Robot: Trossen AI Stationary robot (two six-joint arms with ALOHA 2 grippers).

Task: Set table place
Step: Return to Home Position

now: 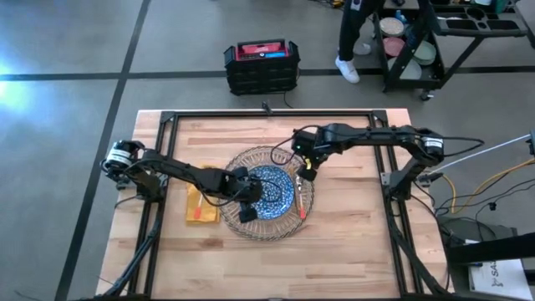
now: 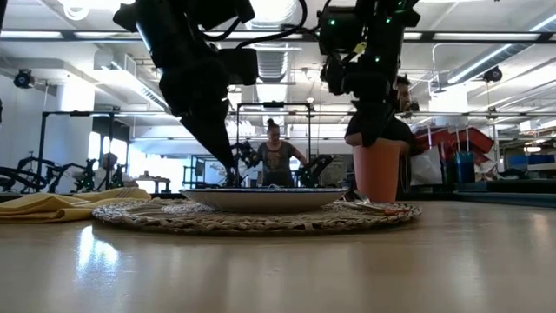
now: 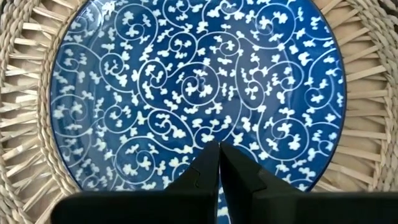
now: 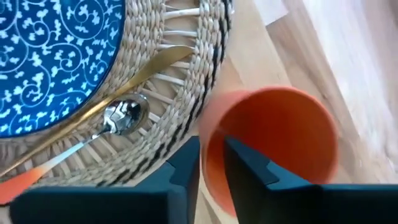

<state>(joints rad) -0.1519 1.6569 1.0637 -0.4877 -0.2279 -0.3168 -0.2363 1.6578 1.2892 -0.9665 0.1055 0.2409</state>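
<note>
Right gripper (image 4: 211,163) pinches cup (image 4: 273,146) rim, just beside woven charger (image 4: 168,93).

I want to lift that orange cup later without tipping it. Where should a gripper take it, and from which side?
Probably from above, by the rim: the cup stands upright and open beside the woven mat, and its thin wall fits between two fingers. The right gripper already straddles that wall on the mat side, one finger inside and one outside.
</note>
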